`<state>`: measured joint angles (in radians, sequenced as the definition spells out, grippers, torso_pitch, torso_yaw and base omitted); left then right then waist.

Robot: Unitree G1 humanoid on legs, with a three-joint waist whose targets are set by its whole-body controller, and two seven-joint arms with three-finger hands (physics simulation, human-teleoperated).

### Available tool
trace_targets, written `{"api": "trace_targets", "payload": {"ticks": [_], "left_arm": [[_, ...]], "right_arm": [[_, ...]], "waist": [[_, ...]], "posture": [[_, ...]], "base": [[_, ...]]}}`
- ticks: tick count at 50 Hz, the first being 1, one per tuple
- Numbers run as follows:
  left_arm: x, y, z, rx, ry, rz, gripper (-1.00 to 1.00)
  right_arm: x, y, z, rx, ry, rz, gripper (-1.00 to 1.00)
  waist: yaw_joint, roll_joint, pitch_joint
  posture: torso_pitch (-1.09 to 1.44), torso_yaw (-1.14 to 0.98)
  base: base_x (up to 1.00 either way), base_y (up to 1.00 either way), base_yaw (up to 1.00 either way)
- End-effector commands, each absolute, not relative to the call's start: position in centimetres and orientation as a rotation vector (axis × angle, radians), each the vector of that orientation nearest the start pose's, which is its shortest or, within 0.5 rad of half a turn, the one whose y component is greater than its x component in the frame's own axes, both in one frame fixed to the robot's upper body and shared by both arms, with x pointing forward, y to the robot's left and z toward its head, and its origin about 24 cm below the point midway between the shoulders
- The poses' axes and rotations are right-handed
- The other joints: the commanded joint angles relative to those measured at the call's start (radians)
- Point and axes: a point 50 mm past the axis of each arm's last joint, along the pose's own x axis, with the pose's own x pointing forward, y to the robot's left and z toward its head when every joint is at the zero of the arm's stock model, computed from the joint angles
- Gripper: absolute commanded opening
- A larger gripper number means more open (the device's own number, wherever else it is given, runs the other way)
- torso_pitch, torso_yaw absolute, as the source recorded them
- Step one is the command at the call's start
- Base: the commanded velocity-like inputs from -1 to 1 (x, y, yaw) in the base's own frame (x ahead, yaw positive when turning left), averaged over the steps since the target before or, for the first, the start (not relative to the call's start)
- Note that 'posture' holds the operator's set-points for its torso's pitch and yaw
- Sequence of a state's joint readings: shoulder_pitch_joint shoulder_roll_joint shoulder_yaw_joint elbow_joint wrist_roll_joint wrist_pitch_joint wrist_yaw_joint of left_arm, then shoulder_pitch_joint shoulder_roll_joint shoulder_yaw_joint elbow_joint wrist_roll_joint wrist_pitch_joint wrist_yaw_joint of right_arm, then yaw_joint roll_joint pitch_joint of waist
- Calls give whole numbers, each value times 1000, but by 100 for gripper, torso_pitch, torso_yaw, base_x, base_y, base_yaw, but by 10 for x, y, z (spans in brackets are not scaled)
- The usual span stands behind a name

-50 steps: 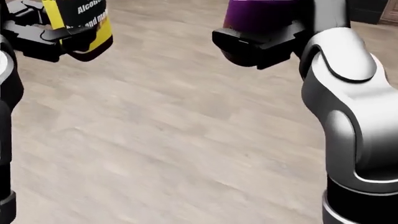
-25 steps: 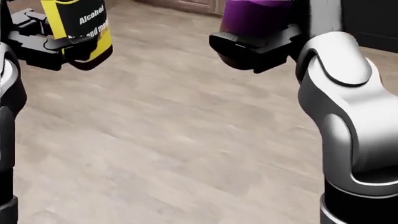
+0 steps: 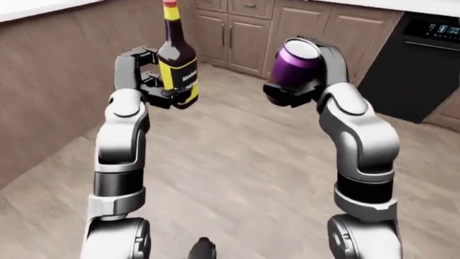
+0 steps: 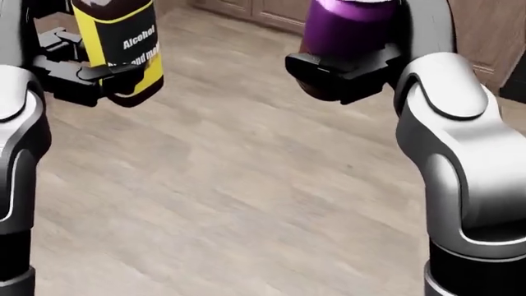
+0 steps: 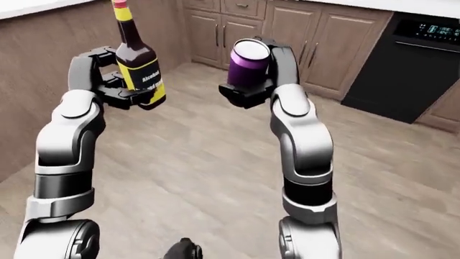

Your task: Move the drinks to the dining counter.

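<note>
My left hand (image 3: 159, 89) is shut on a dark bottle with a yellow label and red cap (image 3: 176, 65), held upright at chest height over the wood floor. My right hand (image 3: 291, 91) is shut on a purple can (image 3: 293, 67), also held upright. In the head view the bottle (image 4: 123, 43) is at the top left and the can (image 4: 345, 28) at the top middle, both cut off by the top edge. No dining counter top shows near the hands.
Wood cabinet doors (image 3: 244, 35) run along the top of the left-eye view. A black dishwasher (image 3: 417, 65) stands at the top right. A tall wood panel wall with a white top (image 3: 57, 81) stands on the left. Bare wood floor (image 3: 237, 178) lies below.
The whole head view has shifted: the camera moved, the floor slid and cabinet fronts came into the top. The bottle and can stay held in the hands.
</note>
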<state>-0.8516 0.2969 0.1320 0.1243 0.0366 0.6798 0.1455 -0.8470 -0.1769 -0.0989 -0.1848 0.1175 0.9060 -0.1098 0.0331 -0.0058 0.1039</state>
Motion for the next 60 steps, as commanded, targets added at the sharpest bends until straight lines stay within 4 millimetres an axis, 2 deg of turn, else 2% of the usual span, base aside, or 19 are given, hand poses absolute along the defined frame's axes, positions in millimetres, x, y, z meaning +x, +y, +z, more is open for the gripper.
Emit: {"api": "trace_targets", "payload": {"ticks": [1, 2, 4, 8, 12, 16, 17, 18, 27, 29, 30, 31, 34, 38, 41, 42, 46, 55, 60], "left_arm": [[355, 200, 273, 205, -268, 310, -100], [355, 200, 273, 205, -268, 310, -100], [355, 200, 273, 206, -269, 310, -100], [354, 200, 274, 208, -270, 309, -100], [353, 200, 273, 211, -269, 309, -100], [352, 201, 274, 212, -273, 305, -100], [352, 201, 275, 213, -273, 306, -100], [352, 201, 275, 213, -274, 306, -100], [348, 203, 275, 235, -271, 297, -100], [347, 203, 280, 241, -272, 290, -100], [346, 203, 284, 244, -276, 288, -100], [345, 204, 286, 242, -276, 282, -100], [344, 206, 289, 246, -276, 278, -100], [341, 209, 300, 250, -285, 281, -100], [338, 210, 303, 247, -288, 281, -100], [338, 211, 303, 248, -288, 281, -100], [339, 210, 308, 250, -290, 280, -100], [340, 206, 312, 249, -296, 276, -100], [341, 207, 311, 248, -295, 278, -100]], "right_arm": [[333, -134, 270, -59, -201, 31, -100], [332, -134, 271, -58, -200, 31, -100], [332, -134, 271, -58, -201, 32, -100], [331, -135, 271, -64, -203, 36, -100], [331, -136, 271, -81, -197, 40, -100], [330, -136, 275, -86, -200, 46, -100], [330, -136, 275, -88, -200, 49, -100], [330, -137, 276, -85, -199, 56, -100], [326, -139, 282, -125, -198, 91, -100], [327, -136, 285, -146, -200, 102, -100], [326, -135, 287, -158, -201, 105, -100], [328, -135, 286, -178, -196, 108, -100], [327, -134, 295, -177, -197, 121, -100], [326, -136, 312, -168, -211, 120, -100], [325, -132, 316, -166, -215, 134, -100], [325, -131, 318, -166, -217, 135, -100], [324, -132, 326, -159, -231, 133, -100], [320, -136, 332, -162, -243, 127, -100], [320, -136, 329, -162, -241, 128, -100]], "waist": [[11, 63, -40], [35, 169, -39], [50, 83, -89], [64, 93, -101], [24, 44, -112], [-11, -83, -118], [-7, -69, -135], [-26, -61, -105], [-5, 1, -80], [-2, 51, -79], [1, 120, -89], [-9, 56, -66], [12, 59, -101], [0, 6, -81], [-37, -103, -91], [-28, -68, -98], [-23, -62, -105], [-15, 21, -90], [-8, 108, -98]], "posture": [[0, 0], [0, 0], [0, 0], [0, 0], [0, 0], [0, 0], [0, 0], [0, 0], [0, 0], [0, 0], [0, 0], [0, 0], [0, 0], [0, 0], [0, 0], [0, 0], [0, 0], [0, 0], [0, 0]], "base": [[4, 0, 100], [6, 0, 100], [9, 0, 100], [9, 0, 100], [9, 0, 100], [6, 0, 100], [4, 0, 100], [3, 0, 100], [2, 0, 100], [1, 0, 100], [2, 0, 100], [1, 0, 100], [2, 0, 100], [1, 0, 100], [2, 0, 100], [2, 0, 100], [1, 0, 100], [1, 0, 100], [1, 0, 100]]}}
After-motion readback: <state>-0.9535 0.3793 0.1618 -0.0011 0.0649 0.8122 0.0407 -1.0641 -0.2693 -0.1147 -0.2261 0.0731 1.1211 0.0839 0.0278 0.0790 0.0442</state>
